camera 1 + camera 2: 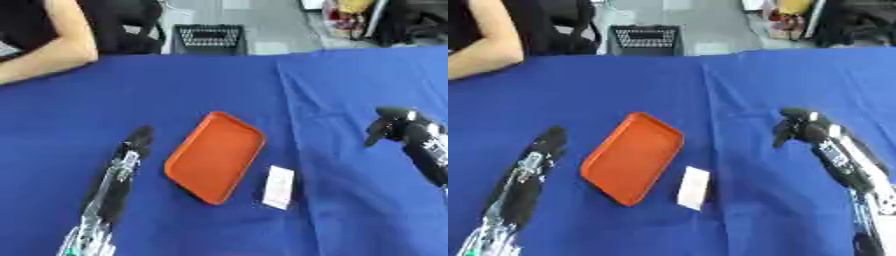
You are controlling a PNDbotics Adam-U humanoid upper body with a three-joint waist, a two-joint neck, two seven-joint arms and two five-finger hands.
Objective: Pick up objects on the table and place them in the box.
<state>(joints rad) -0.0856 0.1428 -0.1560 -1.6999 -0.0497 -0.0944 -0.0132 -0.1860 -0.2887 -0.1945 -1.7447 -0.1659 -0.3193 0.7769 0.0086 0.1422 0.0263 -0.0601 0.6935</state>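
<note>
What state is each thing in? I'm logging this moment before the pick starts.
orange tray: empty, flat on the blue cloth.
white item: lying on the cloth beside the tray, outside it, untouched.
left hand: fingers straight, holding nothing.
right hand: fingers curled, holding nothing, above the cloth.

Your orange tray (215, 156) lies on the blue tabletop (332, 80), a white packet (279, 186) just beside it, between your left robot hand (136, 140) and right robot hand (392, 125).
</note>
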